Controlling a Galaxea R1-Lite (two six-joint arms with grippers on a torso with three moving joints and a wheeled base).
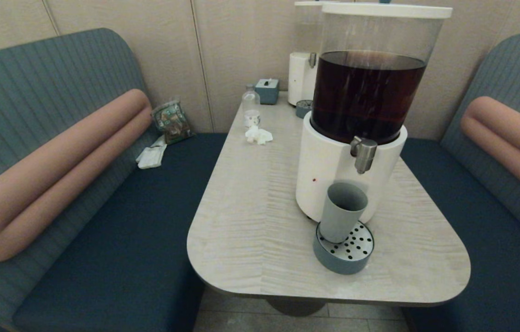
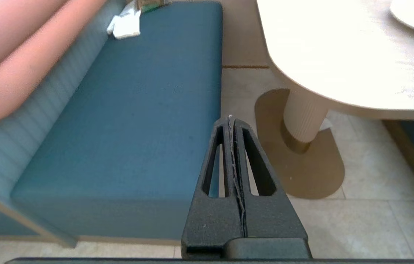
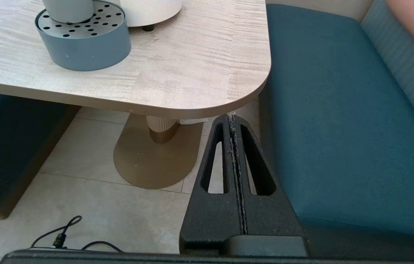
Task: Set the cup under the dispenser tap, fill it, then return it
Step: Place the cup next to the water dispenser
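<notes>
— Cup: where's your small matte grey-blue tumbler [image 1: 343, 211]?

— Upright on the round perforated drip tray [image 1: 354, 260], slightly left of the brushed-steel tap [image 1: 363, 154], probably for catching drips.

— Your claws?

— Left gripper [image 2: 231, 121] and right gripper [image 3: 232, 119] pressed together, parked below the table [image 1: 251, 207].

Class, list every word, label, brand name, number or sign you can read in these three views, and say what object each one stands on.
None can be read.
Green packet on the left bench: a printed pattern, too small and blurred to read.
Big dispenser, cup, drip tray, clear bottle and grey-blue box: no visible text.
Both grippers, left and right, are unmarked.
</notes>
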